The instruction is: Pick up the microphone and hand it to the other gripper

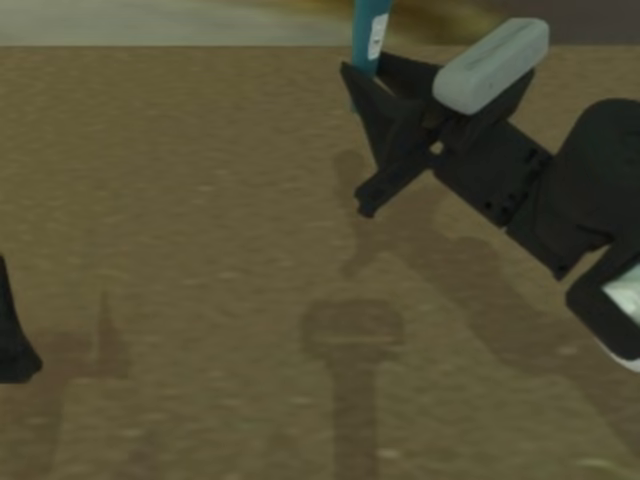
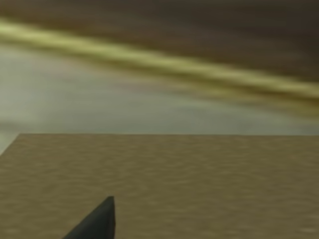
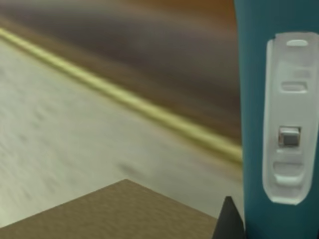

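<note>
The microphone (image 1: 367, 32) shows as a teal handle with a small white switch strip, rising past the top view's upper edge; its head is out of view. My right gripper (image 1: 370, 135) is lifted high over the table's far right part and is shut on the handle. In the right wrist view the teal microphone (image 3: 254, 124) fills one side, its white switch strip (image 3: 290, 119) facing the camera, with one black fingertip (image 3: 228, 221) against it. The other gripper, my left gripper (image 1: 12, 350), sits low at the table's left edge, far from the microphone, open, with one fingertip (image 2: 102, 221) showing.
The brown table (image 1: 200, 250) carries only shadows of the arm and the microphone. Its far edge (image 2: 164, 134) meets a pale floor with a yellow stripe beyond.
</note>
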